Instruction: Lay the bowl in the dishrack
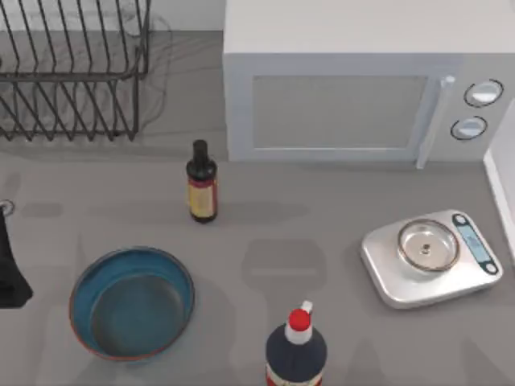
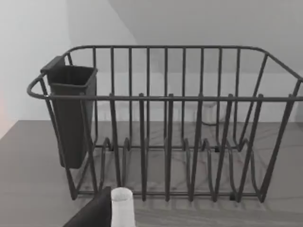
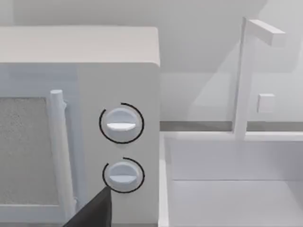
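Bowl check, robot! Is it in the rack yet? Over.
Not yet. Bowl on table, front left. Dishrack back left. Left arm at left edge. Dark bottle stands near the path.

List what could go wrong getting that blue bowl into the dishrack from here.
1. The dark bottle stands roughly between the bowl and the dishrack; a low carry could tip it.
2. The bowl is wide and shallow, so a rim pinch might slip.
3. The rack's slots are narrow, and a cutlery cup hangs at one end; the bowl could catch on the prongs.
The left arm waits at the table's left edge.
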